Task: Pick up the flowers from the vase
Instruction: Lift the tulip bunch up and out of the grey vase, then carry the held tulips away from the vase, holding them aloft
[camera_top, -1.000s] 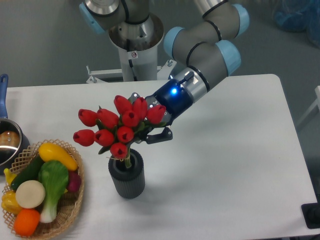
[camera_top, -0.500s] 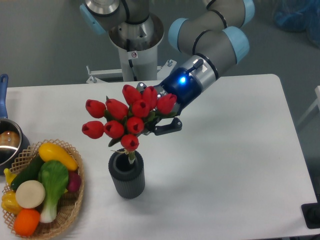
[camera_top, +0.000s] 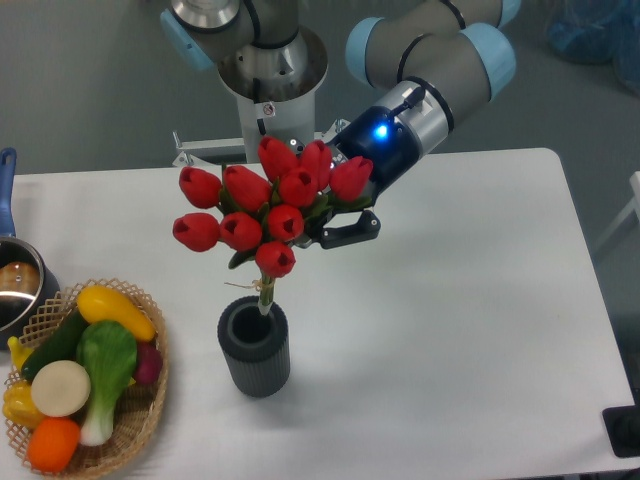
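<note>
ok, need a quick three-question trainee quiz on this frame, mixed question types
1. True or false: the flowers lie flat on the table.
2. What is the tool holding? A) the basket B) the flowers C) the vase
3. Fill in: the stem tips hang just over the mouth of the ____.

Key
1. False. They are held up in the air.
2. B. The tool grips the bunch from its right side in the picture.
3. vase. It stands upright beside the basket of toy vegetables.
</note>
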